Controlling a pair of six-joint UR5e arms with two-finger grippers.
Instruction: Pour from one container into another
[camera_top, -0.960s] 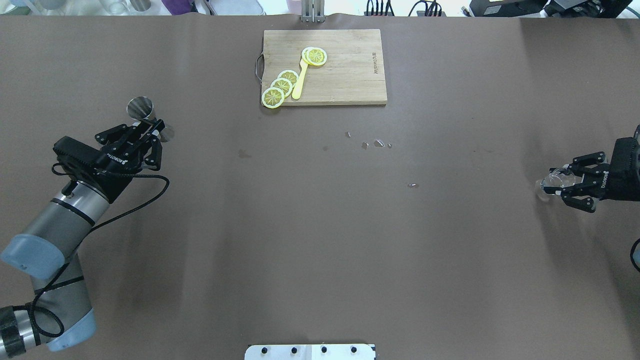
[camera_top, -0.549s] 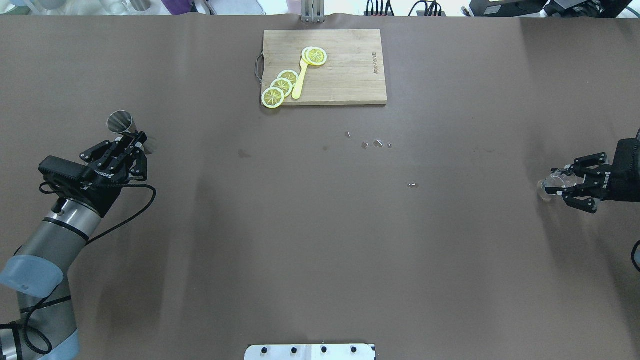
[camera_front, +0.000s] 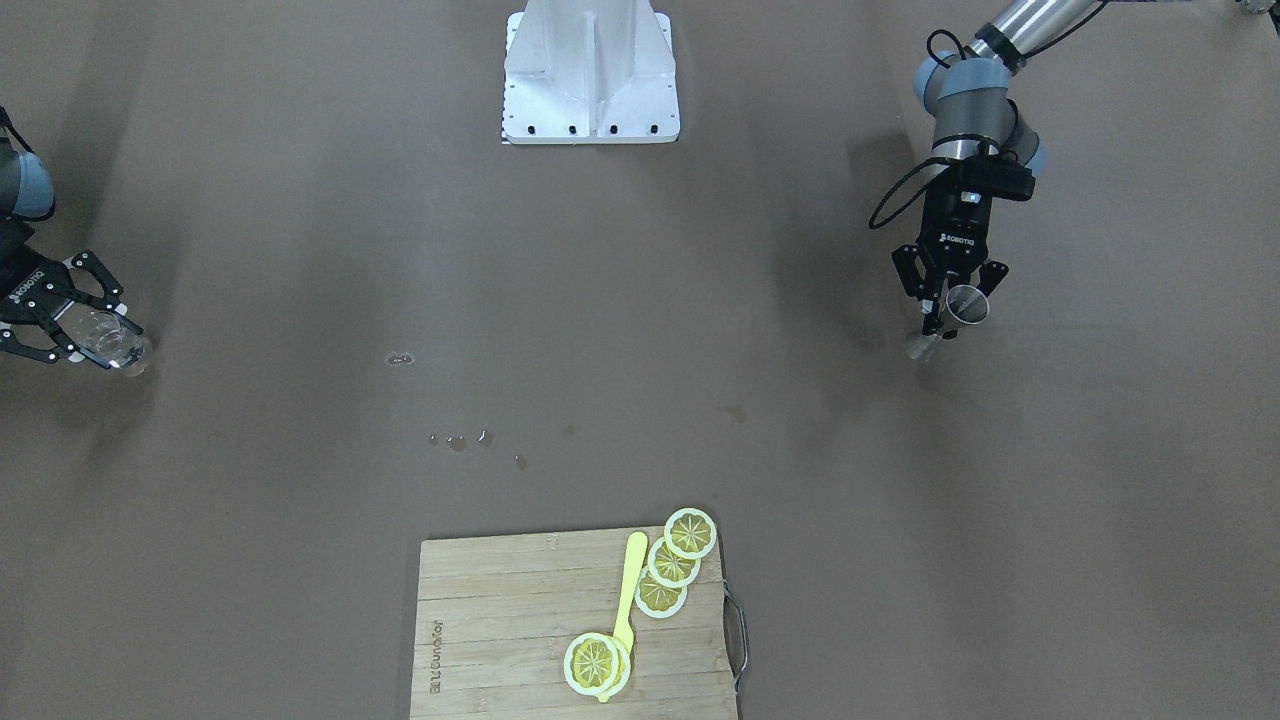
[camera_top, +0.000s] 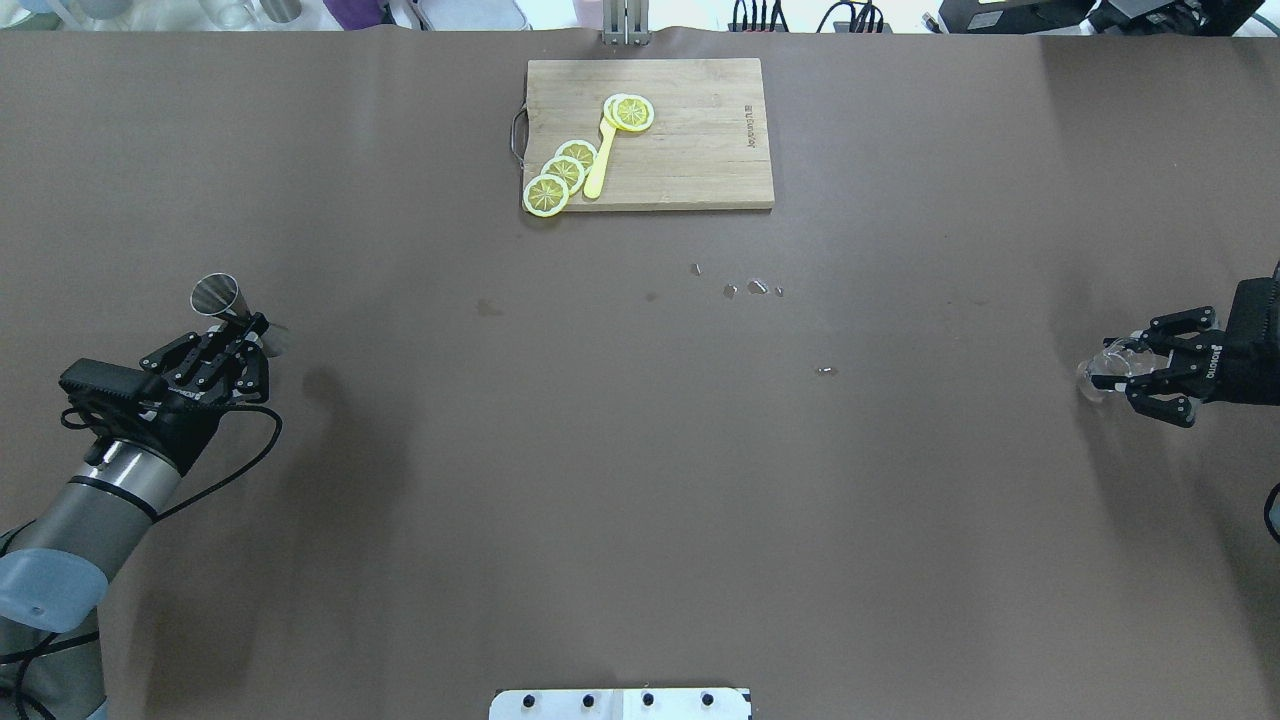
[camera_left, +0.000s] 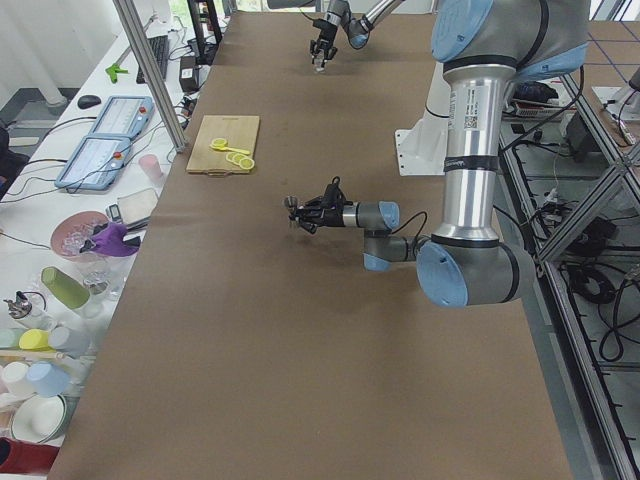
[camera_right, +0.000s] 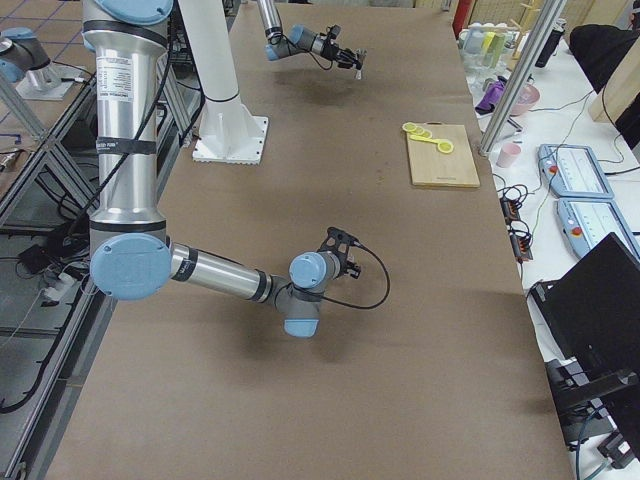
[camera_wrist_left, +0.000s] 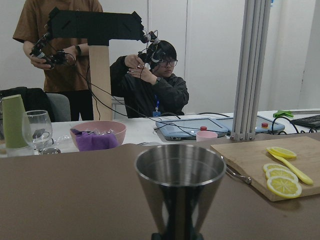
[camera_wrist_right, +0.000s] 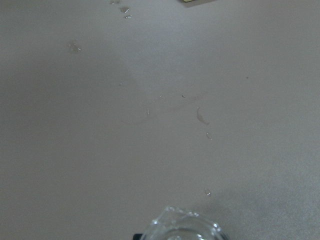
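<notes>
Left gripper (camera_top: 248, 330): jaws closed on the narrow waist of a steel measuring cup (camera_wrist_left: 180, 176). The cup is polished and hourglass-shaped, and is held above the tabletop (camera_top: 640, 480) near its left end. Contents not discernible.

Right gripper (camera_top: 1115, 372): jaws clamped around a clear glass (camera_wrist_right: 186, 226) with an angular rim, at the far right end. Contents unclear.

Matte brown surface with a few water drops (camera_top: 745, 289) past mid-table. The wooden cutting board (camera_top: 690, 150) at the far edge carries lemon slices (camera_top: 563, 173) and a yellow spoon (camera_top: 600, 165). The arms stand well apart, with broad brown surface between them.
</notes>
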